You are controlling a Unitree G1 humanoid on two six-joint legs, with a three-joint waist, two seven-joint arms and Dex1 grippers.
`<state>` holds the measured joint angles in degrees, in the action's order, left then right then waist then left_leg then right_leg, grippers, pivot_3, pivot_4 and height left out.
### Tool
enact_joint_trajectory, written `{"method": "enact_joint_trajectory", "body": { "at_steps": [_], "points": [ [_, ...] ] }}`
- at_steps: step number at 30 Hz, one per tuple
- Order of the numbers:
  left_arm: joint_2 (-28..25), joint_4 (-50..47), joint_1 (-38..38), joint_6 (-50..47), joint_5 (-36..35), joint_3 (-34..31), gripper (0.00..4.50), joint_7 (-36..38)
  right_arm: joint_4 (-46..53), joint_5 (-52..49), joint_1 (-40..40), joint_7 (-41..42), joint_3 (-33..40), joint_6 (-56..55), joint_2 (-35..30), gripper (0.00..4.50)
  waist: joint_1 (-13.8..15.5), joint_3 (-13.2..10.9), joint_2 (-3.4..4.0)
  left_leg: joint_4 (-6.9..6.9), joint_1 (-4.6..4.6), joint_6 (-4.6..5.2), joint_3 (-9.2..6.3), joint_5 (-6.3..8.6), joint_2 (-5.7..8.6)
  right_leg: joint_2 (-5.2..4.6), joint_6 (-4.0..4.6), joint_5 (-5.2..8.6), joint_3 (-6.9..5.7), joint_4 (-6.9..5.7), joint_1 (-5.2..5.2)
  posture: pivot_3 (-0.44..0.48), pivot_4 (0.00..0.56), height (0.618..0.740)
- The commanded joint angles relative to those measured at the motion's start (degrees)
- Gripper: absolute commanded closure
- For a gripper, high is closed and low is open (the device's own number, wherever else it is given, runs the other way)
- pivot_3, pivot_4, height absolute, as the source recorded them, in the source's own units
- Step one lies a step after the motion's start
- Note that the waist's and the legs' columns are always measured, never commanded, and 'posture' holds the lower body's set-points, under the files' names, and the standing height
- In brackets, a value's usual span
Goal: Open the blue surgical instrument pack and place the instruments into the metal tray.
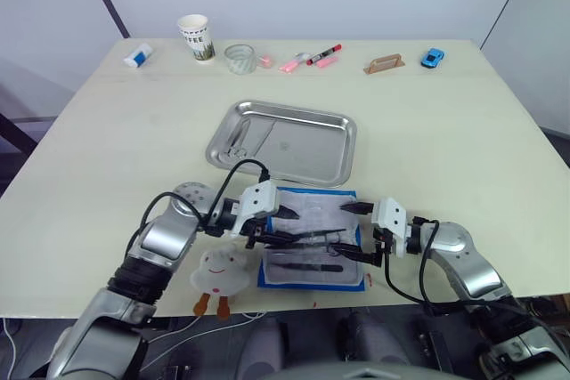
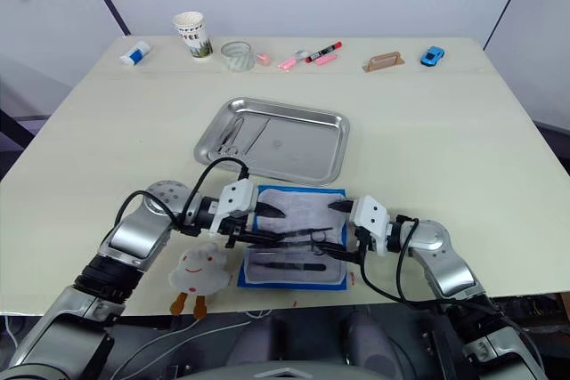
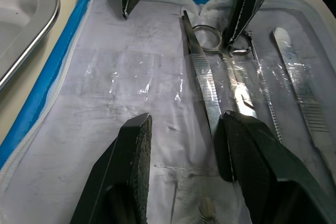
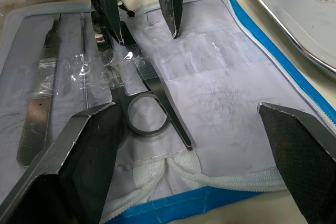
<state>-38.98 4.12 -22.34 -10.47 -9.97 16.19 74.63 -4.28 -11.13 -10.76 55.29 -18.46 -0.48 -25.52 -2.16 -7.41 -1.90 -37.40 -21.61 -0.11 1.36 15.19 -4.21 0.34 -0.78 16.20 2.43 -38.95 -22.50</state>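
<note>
The blue surgical instrument pack (image 1: 313, 239) lies open and flat near the table's front edge, its grey-white lining up. Several instruments rest inside it, among them ring-handled forceps (image 3: 202, 85) and a flat silvery handle (image 4: 39, 103). My left gripper (image 1: 281, 226) hovers open over the pack's left half, one finger (image 3: 247, 166) right beside the forceps. At the pack's right edge my right gripper (image 1: 356, 232) is open wide, straddling the forceps' ring (image 4: 143, 120). Just behind the pack sits the metal tray (image 1: 343, 157), with two slim instruments (image 1: 240, 136) at its left end.
A white plush toy (image 1: 221, 271) lies at the front edge, left of the pack. Along the far edge stand a paper cup (image 1: 196, 37), a clear round container (image 1: 239, 58), pink and red markers (image 1: 307, 60), a brown block (image 1: 385, 63) and a blue toy car (image 1: 432, 58).
</note>
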Motion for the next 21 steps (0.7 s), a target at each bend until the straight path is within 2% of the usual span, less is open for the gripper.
{"method": "enact_joint_trajectory", "body": {
  "at_steps": [1, 2, 5, 7, 9, 21],
  "points": [
    [0.0, 0.2, -0.6, 0.5, 0.3, -0.5, 2.19, -0.3, -5.9, 6.0, 3.1, -2.3, -2.9, 3.0, -0.9, 0.0, 0.0, 0.0, 0.0, 0.0, 0.0, 0.0, 0.0, 0.0, 0.0, 0.0, 0.0, 0.0, 0.0, 0.0, 0.0, 0.0, 0.15, 0.728],
    [0.0, 0.0, -0.3, 0.6, 0.2, -0.4, 2.19, 0.0, -5.8, 6.0, 3.1, -2.3, -2.9, 3.0, -0.9, 0.0, 0.0, 0.0, 0.0, 0.0, 0.0, 0.0, 0.0, 0.0, 0.0, 0.0, 0.0, 0.0, 0.0, 0.0, 0.0, 0.0, 0.15, 0.728],
    [-0.3, -0.7, 0.6, 0.6, -0.2, 0.0, 2.94, 0.9, -5.8, 6.0, 3.2, -2.3, -2.9, 3.0, -1.1, 0.0, 0.0, 0.0, 0.01, 0.0, 0.0, 0.0, 0.0, 0.0, 0.0, 0.0, 0.0, 0.0, 0.0, 0.0, 0.0, 0.0, 0.15, 0.728],
    [-0.3, -1.0, 1.0, 0.5, -0.4, 0.1, 3.57, 1.3, -5.7, 6.0, 3.2, -2.3, -2.9, 3.1, -1.1, 0.0, 0.0, 0.0, 0.02, 0.0, 0.0, 0.0, 0.0, 0.0, 0.0, 0.0, 0.0, 0.0, 0.0, 0.0, 0.0, 0.0, 0.15, 0.728],
    [-0.4, -1.2, 1.3, 0.5, -0.4, 0.2, 4.42, 1.6, -5.7, 6.0, 3.2, -2.3, -2.9, 3.1, -1.1, 0.0, 0.0, 0.0, 0.02, 0.0, 0.0, 0.0, 0.0, 0.0, 0.0, 0.0, 0.0, 0.0, 0.0, 0.0, 0.0, 0.0, 0.15, 0.728],
    [-0.5, -2.2, 0.2, -1.6, -1.7, -0.7, 4.47, 2.1, -6.0, 6.0, 3.1, -2.2, -3.0, 3.0, -1.0, 0.0, 0.0, 0.1, 0.1, 0.0, 0.0, 0.0, 0.0, 0.0, 0.0, 0.0, 0.0, 0.0, 0.0, 0.01, 0.01, 0.0, 0.15, 0.728]
  ]
}}
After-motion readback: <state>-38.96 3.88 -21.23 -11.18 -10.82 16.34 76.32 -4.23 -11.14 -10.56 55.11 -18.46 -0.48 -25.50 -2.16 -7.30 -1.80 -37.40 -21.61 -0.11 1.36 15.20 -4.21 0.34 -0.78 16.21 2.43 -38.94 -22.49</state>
